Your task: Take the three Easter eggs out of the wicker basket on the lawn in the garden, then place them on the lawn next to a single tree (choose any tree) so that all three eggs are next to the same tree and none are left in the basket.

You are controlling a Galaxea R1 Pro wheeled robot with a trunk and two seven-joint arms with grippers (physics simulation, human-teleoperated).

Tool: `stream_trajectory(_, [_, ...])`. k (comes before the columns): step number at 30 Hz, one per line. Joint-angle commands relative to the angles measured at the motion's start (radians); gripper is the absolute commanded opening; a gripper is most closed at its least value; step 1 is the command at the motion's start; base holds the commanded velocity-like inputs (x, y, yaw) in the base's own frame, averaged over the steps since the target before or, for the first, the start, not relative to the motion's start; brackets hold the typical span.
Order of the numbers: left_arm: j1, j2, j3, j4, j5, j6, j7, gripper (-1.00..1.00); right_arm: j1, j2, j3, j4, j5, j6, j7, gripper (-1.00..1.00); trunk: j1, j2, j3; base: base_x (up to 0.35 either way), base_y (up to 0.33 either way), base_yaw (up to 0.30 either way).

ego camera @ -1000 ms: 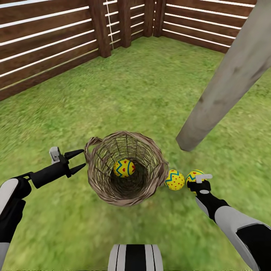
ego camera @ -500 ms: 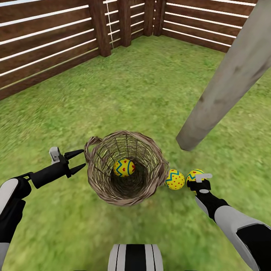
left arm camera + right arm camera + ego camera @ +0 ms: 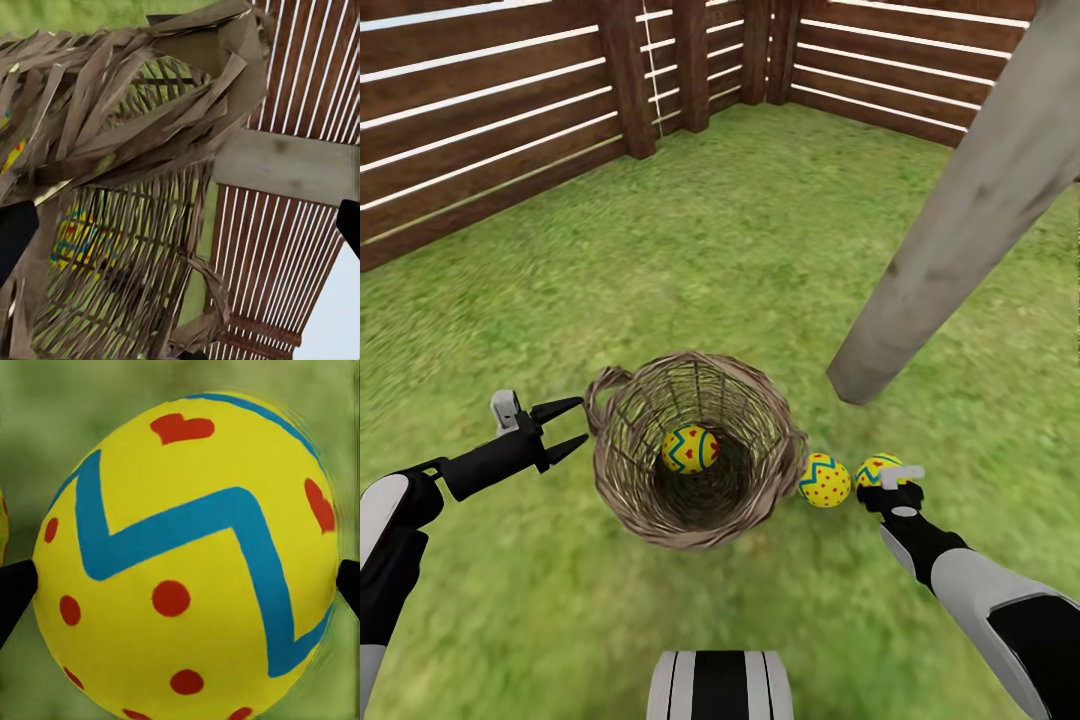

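The wicker basket stands upright on the lawn with one Easter egg at its bottom. Two more eggs lie on the grass just right of it: one touches the basket's side, the other sits under my right gripper. In the right wrist view that egg sits between the spread fingertips, which stand at its sides; the gripper is open. My left gripper is open beside the basket's left rim, near a loop handle. The tree's grey-beige trunk meets the grass a short way beyond the two eggs.
A reddish-brown slat fence bounds the lawn at the back and left, with posts in the corner. In the left wrist view the basket's weave is very close, with the egg showing through it.
The head view has shifted slightly, so the fence and trunk sit a little differently. Arms, basket and eggs keep their places.
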Motion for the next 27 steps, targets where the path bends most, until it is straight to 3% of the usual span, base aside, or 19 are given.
stream_trajectory(1, [0.000, 0.000, 0.001, 0.000, 0.008, 0.004, 0.008, 1.00, 0.000, 0.000, 0.008, 0.001, -0.011, -0.004, -0.003, 1.00, -0.001, 0.000, 0.003, 0.000, 0.000, 0.000])
stream_trajectory(13, [0.000, 0.003, 0.001, 0.002, 0.007, 0.004, 0.010, 1.00, 0.000, -0.002, 0.007, -0.001, -0.012, -0.005, -0.003, 1.00, -0.006, 0.003, 0.050, -0.017, 0.000, 0.000])
stream_trajectory(27, [0.000, 0.005, 0.002, 0.007, 0.006, 0.004, 0.010, 1.00, 0.015, -0.002, 0.005, -0.035, -0.016, 0.006, -0.007, 1.00, -0.012, 0.006, 0.104, -0.333, 0.000, 0.000])
